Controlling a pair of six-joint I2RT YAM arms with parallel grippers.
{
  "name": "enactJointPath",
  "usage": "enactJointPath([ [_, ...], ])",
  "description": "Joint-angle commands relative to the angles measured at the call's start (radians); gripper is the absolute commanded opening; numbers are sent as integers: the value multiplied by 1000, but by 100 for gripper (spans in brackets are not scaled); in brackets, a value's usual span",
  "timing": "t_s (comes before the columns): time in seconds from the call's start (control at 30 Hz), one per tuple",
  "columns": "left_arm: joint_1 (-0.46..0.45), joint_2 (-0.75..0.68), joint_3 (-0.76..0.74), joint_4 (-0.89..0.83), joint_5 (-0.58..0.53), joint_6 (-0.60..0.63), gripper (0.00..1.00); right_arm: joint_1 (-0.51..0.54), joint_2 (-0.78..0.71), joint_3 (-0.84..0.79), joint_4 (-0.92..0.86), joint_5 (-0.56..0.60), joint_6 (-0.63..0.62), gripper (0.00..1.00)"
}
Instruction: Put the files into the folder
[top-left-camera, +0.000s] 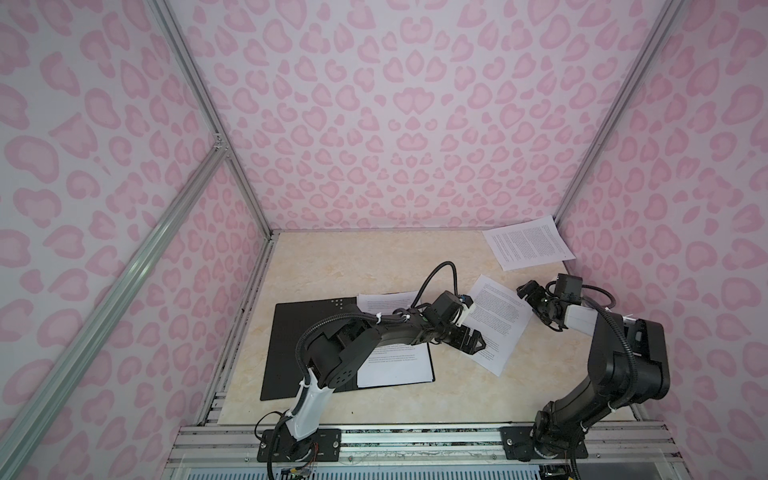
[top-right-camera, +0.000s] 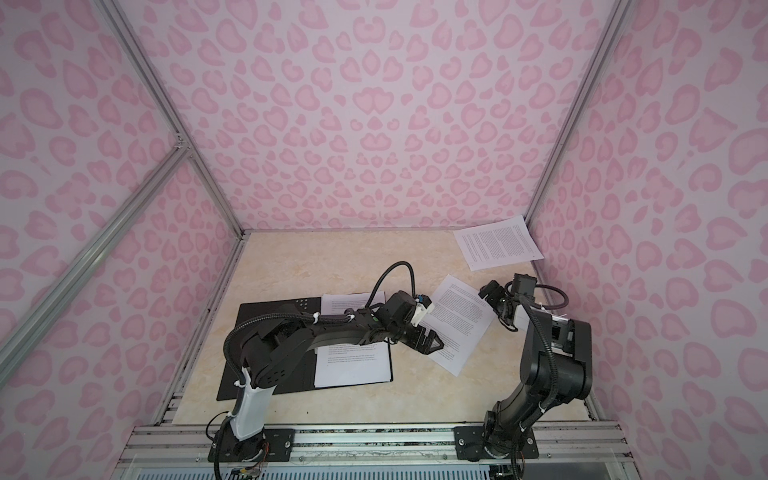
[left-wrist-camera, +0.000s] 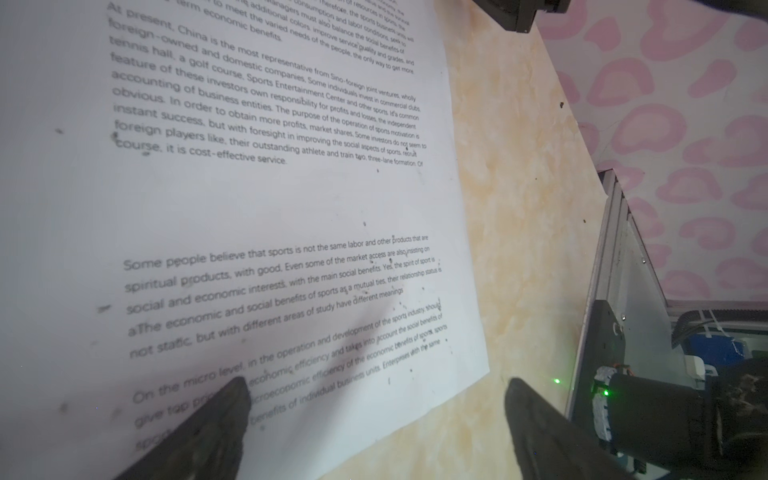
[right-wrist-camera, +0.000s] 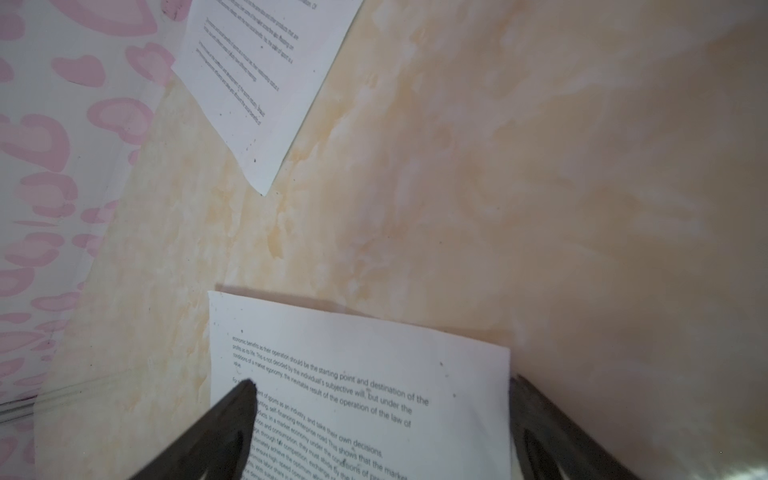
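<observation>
So the thin flat folder (top-left-camera: 291, 345) is lying wide open on the left part of the beige marble-look table (top-left-camera: 353, 266), black inside facing up, and it looks the same in both top views (top-right-camera: 266, 309). One white printed paper sheet (top-left-camera: 395, 370) sits flat on the folder's right-hand half, with its middle part hidden under the left arm (top-left-camera: 374, 332). The same sheet's far end pokes out at the folder's far edge behind that arm.

Just right of the folder there's a tilted white printed sheet (top-left-camera: 496, 320) lying flat on the table at an angle. The left gripper (top-left-camera: 478, 347) hangs over its near left edge, jaws spread wide with nothing in them. In the left wrist view (left-wrist-camera: 374, 419) one finger (left-wrist-camera: 224, 415) is over the printed text and the other is over bare table past the paper's edge. Whether either one touches down, I can't say.

The right gripper (top-left-camera: 524, 291) is at the far right side of that same sheet (right-wrist-camera: 353, 353), also wide open and empty.

The last white printed sheet (top-left-camera: 530, 243) is off in the far right corner, well apart from everything, with its far edge riding up against the pink spotted wall (top-left-camera: 415, 124).
</observation>
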Motion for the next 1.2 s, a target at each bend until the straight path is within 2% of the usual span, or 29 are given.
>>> enactJointPath([
  [0.0,1,34,1,-129,-16,-20,97,7,15,-35,-82,-46,22,95],
  [0.33,1,60,14,-135,-13,-19,97,39,-79,-196,60,-192,98,95],
  [0.73,5,75,21,-141,-11,-21,97,85,-245,-333,190,-279,151,97],
  [0.93,11,72,15,-136,1,-27,97,85,-272,-338,119,-207,94,81],
  [1.17,19,59,6,-122,20,-25,97,96,-273,-337,61,-150,44,36],
])
